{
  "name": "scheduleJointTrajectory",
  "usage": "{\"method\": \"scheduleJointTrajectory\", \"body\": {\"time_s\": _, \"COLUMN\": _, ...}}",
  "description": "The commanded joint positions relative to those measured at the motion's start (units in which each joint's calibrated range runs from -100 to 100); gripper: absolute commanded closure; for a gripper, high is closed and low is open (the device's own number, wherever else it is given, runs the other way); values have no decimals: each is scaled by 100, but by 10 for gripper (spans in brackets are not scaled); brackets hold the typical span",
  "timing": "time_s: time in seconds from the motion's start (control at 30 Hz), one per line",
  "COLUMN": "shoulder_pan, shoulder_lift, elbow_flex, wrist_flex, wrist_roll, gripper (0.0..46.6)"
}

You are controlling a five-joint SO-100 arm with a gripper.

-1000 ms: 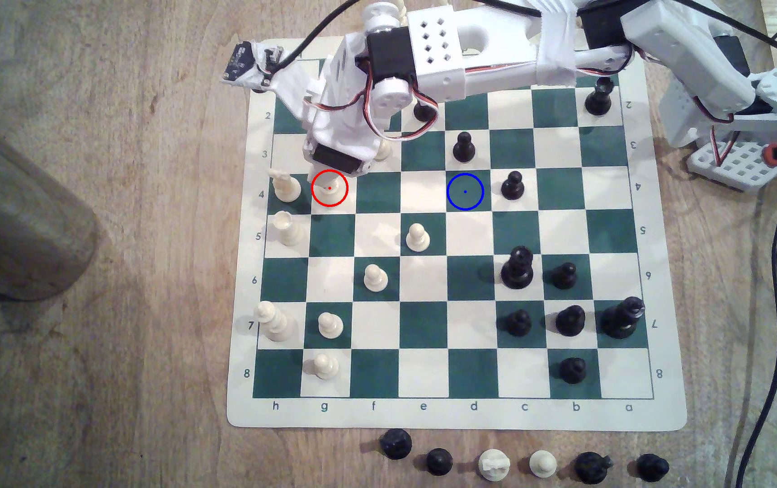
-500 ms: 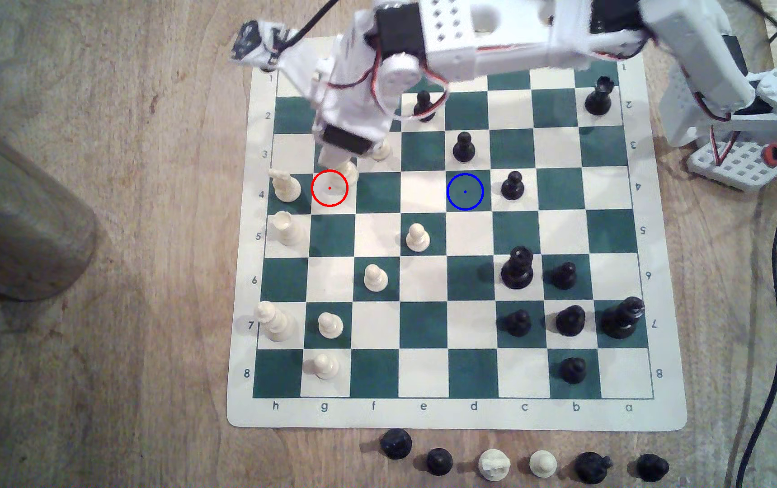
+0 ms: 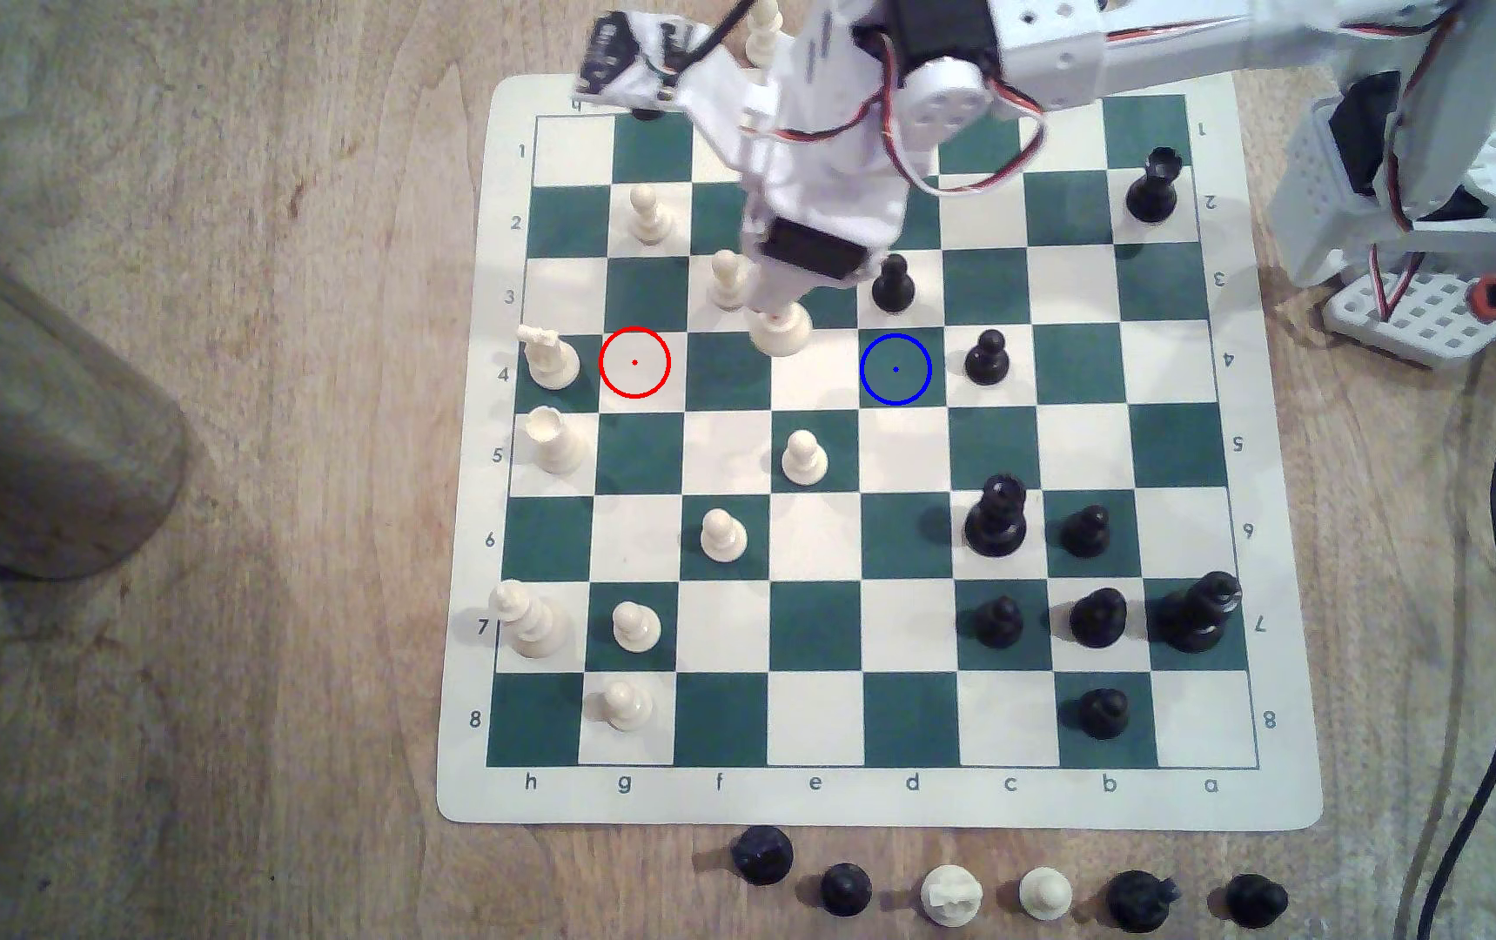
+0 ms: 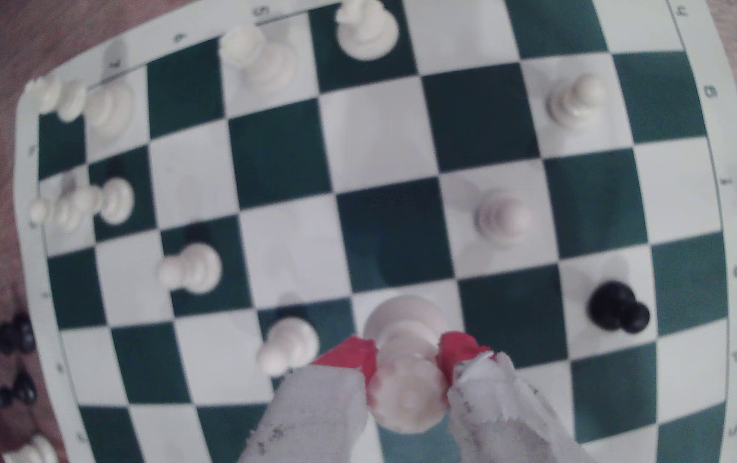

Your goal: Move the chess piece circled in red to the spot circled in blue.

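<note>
My gripper (image 4: 406,356) was clamped on the cream pawn (image 4: 406,391), its red-tipped fingers (image 4: 458,351) pinching the neck just under the round head. In the exterior view the pawn (image 3: 780,333) hung over the white square between the red ring (image 3: 634,361) and the blue-ringed green square (image 3: 896,369); it looked lifted off the chessboard (image 3: 880,804), though I could not tell by how much.

The risks, as I judged them, lay close around the goal. A black pawn (image 3: 892,282) stood on the square just behind the blue ring and another black pawn (image 3: 987,358) just beside it on the exterior view's right. Carrying the cream pawn too low, or overshooting, could knock either over. The cream pawn (image 3: 728,276) just beside my wrist could also be brushed. A grip this high on the piece might let the base swing, so it could land tilted.

Nothing here held anything: beyond the board, captured pieces lay loose on the wooden table (image 3: 183,723).
</note>
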Motion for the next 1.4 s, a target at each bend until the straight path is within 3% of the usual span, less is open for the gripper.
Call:
{"method": "scheduleJointTrajectory", "body": {"time_s": 0.0, "shoulder_pan": -13, "shoulder_lift": -1229, "elbow_flex": 1212, "wrist_flex": -454, "wrist_roll": -24, "gripper": 464}}
{"method": "scheduleJointTrajectory", "body": {"time_s": 0.33, "shoulder_pan": 34, "shoulder_lift": -1696, "elbow_flex": 2681, "wrist_flex": -1011, "wrist_roll": -44, "gripper": 464}}
{"method": "scheduleJointTrajectory", "body": {"time_s": 1.23, "shoulder_pan": -224, "shoulder_lift": -1416, "elbow_flex": 2908, "wrist_flex": -1126, "wrist_roll": -59, "gripper": 464}}
{"method": "scheduleJointTrajectory", "body": {"time_s": 1.3, "shoulder_pan": -248, "shoulder_lift": -1391, "elbow_flex": 2908, "wrist_flex": -1126, "wrist_roll": -59, "gripper": 457}}
{"method": "scheduleJointTrajectory", "body": {"time_s": 1.37, "shoulder_pan": -256, "shoulder_lift": -1365, "elbow_flex": 2908, "wrist_flex": -1126, "wrist_roll": -68, "gripper": 405}}
